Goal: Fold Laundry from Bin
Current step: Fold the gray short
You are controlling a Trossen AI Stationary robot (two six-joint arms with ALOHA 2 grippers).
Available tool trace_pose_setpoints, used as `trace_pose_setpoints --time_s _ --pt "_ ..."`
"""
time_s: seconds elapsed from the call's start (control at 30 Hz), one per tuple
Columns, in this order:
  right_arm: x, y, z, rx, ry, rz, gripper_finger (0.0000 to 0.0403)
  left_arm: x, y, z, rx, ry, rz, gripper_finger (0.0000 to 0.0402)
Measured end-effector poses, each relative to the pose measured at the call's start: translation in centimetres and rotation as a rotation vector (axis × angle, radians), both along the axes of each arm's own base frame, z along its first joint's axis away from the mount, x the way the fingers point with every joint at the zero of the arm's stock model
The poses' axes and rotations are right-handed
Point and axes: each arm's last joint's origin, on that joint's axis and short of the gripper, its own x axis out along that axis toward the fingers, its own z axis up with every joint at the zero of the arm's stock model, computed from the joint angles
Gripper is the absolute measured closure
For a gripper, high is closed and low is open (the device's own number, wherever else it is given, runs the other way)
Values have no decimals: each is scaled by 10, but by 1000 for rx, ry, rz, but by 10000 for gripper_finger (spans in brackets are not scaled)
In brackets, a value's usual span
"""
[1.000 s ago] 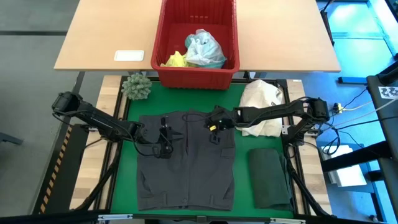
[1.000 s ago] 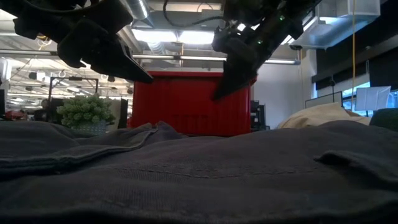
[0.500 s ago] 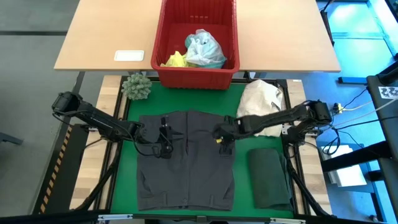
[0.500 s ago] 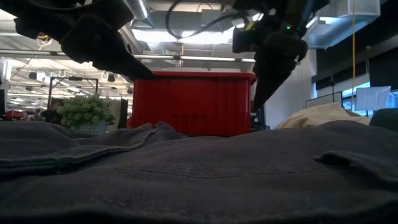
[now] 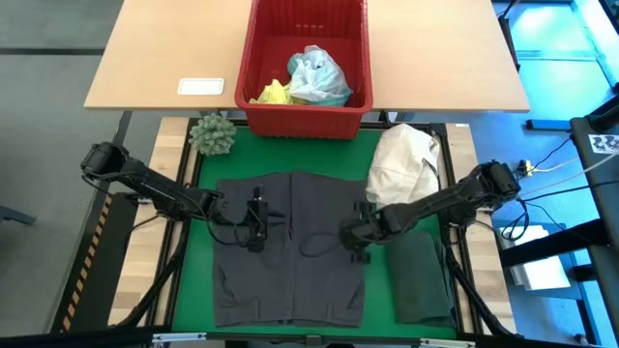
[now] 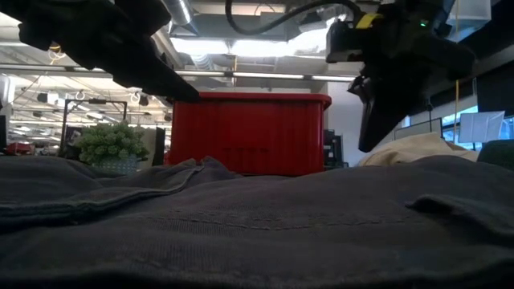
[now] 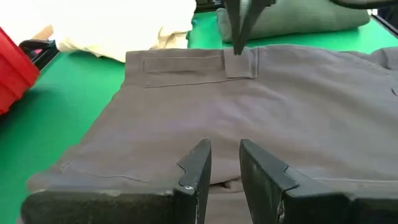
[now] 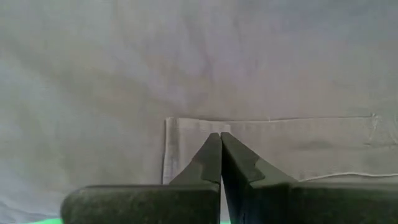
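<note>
Green mat [image 5: 382,159] beneath my closed right gripper [image 8: 220,144], poised over grey garment [image 5: 290,246]; left gripper [image 7: 224,158] slightly parted, empty. Red bin [image 6: 249,132] beyond, ceiling lights above.

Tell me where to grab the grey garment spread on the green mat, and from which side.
Probably its right-hand edge, where the right gripper already hangs shut over it. The grey garment lies flat, so only its borders offer a lip. Come in low from the strip of green mat beside the folded dark garment, jaws open, and pinch that edge.
</note>
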Motion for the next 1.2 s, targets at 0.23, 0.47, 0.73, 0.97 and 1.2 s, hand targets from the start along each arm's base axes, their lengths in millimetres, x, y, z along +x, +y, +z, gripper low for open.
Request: trace_pose_setpoints --time_s 0.23,0.47,0.73,0.97,1.2 --pt "-23 -10 -1 5 -33 -88 402 1 0 0 3 -10 15 321" --pt "-48 -20 -4 -11 -59 -183 402 3 3 4 -5 -56 34 321" --pt "-54 -24 -27 -72 -99 -232 402 3 4 4 -8 -58 36 321" --pt "-55 -24 -34 -52 -99 -244 402 3 3 4 -14 -58 33 321" --pt "-50 -26 -38 -51 -101 -253 402 13 5 -8 -39 -42 38 321"
